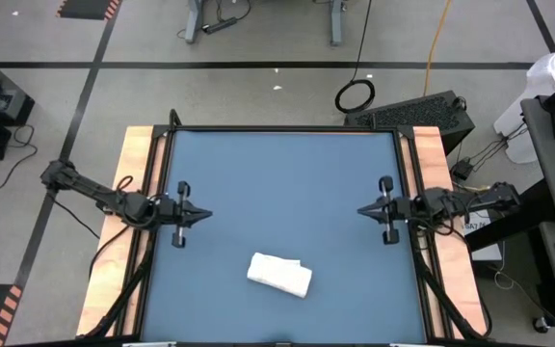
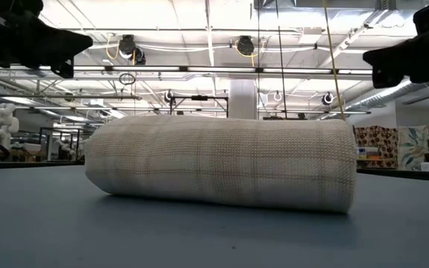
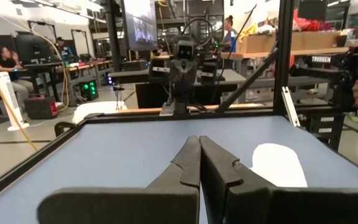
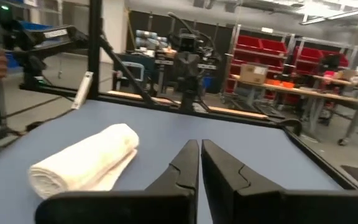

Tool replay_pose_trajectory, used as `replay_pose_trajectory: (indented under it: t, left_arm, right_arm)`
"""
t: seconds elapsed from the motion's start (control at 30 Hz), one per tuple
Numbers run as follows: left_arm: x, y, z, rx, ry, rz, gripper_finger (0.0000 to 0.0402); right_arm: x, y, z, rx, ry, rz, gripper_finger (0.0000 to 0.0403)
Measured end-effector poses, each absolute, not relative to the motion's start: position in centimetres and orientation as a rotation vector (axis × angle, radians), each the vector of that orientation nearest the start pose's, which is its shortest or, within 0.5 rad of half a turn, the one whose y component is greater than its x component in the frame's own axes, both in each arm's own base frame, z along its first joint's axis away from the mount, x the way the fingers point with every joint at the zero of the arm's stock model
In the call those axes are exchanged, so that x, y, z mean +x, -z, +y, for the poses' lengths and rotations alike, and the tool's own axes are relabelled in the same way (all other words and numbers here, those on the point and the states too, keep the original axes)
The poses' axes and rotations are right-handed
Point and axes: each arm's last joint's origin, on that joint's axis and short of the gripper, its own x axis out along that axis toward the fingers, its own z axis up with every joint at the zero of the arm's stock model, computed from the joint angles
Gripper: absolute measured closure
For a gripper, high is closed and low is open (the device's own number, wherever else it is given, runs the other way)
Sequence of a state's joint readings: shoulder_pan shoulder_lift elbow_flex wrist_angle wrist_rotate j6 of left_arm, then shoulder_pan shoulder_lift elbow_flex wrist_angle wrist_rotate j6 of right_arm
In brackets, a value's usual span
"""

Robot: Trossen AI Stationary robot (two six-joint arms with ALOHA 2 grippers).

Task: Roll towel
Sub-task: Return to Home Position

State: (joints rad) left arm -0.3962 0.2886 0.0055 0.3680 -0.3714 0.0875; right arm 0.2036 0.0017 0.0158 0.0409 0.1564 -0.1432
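The towel (image 1: 279, 274) lies rolled into a thick white cylinder on the blue table, near the front edge around the middle. The low view shows its faint plaid and its long side resting on the table (image 2: 222, 170). It also shows in the left wrist view (image 3: 278, 165) and the right wrist view (image 4: 86, 163). My left gripper (image 1: 206, 216) is shut at the table's left side, pointing level toward the right. My right gripper (image 1: 362, 210) is shut at the right side, pointing level toward the left. Both are well clear of the towel.
The blue table top (image 1: 287, 173) has a raised dark rim and wooden side strips (image 1: 128, 193). The far half of the table lies bare between the two grippers. Cables, a monitor and floor clutter stand beyond the right edge (image 1: 547, 125).
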Motion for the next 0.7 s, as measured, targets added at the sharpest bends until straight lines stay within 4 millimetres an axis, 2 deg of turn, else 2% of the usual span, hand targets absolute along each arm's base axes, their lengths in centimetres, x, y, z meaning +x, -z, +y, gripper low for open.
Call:
replay_pose_trajectory:
  t: [0.47, 0.7]
  left_arm:
    - [9.1, -17.2, -2.9, 0.037, 0.038, -0.069, 0.0401]
    - [9.1, -17.2, -2.9, 0.053, 0.037, -0.061, 0.0401]
  right_arm:
    - [9.6, -17.1, 1.1, -0.113, -0.081, -0.041, 0.0402]
    - [9.6, -17.1, 0.9, -0.121, -0.056, -0.041, 0.0402]
